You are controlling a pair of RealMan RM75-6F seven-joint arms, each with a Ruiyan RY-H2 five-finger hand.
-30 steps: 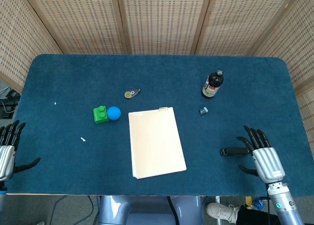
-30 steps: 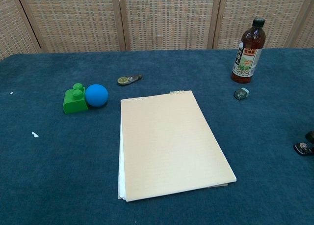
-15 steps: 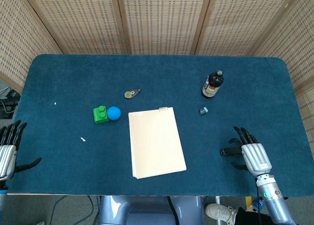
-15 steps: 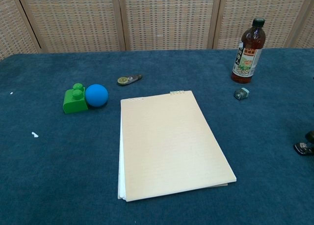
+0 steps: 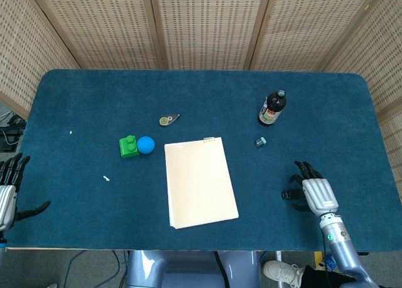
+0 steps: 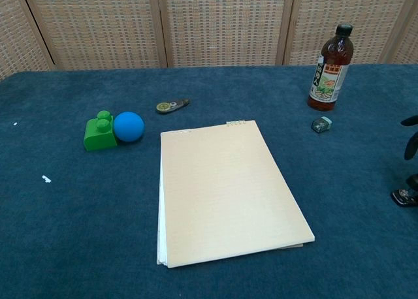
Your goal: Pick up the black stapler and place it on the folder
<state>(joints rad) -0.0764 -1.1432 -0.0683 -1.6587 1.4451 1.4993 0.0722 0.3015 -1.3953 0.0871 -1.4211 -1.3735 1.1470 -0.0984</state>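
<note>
The black stapler [image 5: 288, 194] lies on the blue table to the right of the cream folder [image 5: 200, 184]; the chest view shows the stapler [image 6: 403, 196] at the right edge and the folder [image 6: 225, 188] in the middle. My right hand [image 5: 314, 194] hovers right beside and partly over the stapler with its fingers spread, holding nothing. Only its dark fingertips [image 6: 411, 144] show in the chest view. My left hand [image 5: 5, 197] hangs open at the table's near left corner, far from everything.
A dark bottle [image 5: 272, 108] stands behind the stapler, with a small grey-green object [image 5: 260, 141] in front of it. A green block [image 5: 128, 146] and a blue ball [image 5: 146, 144] lie left of the folder, a correction tape behind its left corner. Blue table [image 5: 75, 112].
My right hand has slid left and back toward the stapler, and its fingertips now show in the chest view. The left hand has barely moved. The stapler has not moved.
</note>
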